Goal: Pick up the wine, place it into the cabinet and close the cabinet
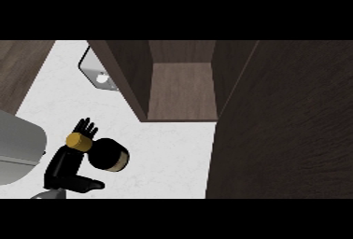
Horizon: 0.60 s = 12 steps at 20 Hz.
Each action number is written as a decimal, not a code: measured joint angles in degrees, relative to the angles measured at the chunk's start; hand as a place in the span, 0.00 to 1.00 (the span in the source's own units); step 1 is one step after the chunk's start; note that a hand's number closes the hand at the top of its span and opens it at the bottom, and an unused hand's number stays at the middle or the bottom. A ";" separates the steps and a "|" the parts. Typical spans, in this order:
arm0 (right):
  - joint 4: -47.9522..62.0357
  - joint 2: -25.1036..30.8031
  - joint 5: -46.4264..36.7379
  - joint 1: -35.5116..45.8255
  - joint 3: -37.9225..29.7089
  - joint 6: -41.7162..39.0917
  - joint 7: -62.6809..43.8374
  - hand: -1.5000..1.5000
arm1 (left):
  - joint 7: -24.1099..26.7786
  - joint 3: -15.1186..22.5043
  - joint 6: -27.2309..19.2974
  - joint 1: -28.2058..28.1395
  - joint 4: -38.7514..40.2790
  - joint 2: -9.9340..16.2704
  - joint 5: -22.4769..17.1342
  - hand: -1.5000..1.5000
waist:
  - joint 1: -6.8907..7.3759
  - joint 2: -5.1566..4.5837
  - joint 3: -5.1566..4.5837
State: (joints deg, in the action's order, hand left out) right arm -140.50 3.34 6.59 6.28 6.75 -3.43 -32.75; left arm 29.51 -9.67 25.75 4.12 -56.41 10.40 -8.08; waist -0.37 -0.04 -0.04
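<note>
None of the three steps was seen to be finished. The dark wine bottle with a gold neck band (103, 151) was lying on the white marbled counter (172, 154), well short of the brown wooden cabinet (180, 88), whose door (289, 121) stood open and whose shelf was bare. The black left hand (69, 175) was seen touching the bottle, but whether its fingers were curled round it could not be told. The right hand was not visible. Lifting, placing and closing were judged to remain.
</note>
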 measured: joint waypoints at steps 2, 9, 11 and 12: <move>-0.20 -0.06 -0.10 -0.57 0.32 -0.10 0.10 0.00 | 2.63 -0.15 0.28 1.97 4.50 0.23 1.10 0.00 | -0.02 0.01 0.00; -0.62 -0.20 -0.67 0.87 1.14 0.77 -1.59 0.00 | 9.70 -0.16 0.79 6.56 18.38 -0.23 3.40 0.00 | -0.13 -0.03 -0.03; -0.56 -0.24 -0.83 0.47 1.44 0.54 -1.29 0.00 | 10.46 -0.37 1.68 7.62 21.30 0.14 3.17 0.00 | -0.14 -0.03 -0.03; -0.44 0.31 -0.32 0.64 -0.07 -0.06 -1.20 0.00 | 10.42 -0.52 1.76 8.47 22.39 -0.08 2.92 0.00 | -0.18 -0.05 -0.03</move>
State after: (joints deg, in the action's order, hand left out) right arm -140.95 3.65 6.27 6.92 6.68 -3.49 -33.94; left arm 39.93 -10.19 27.51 12.59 -34.02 10.32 -5.16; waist -0.54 -0.08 -0.07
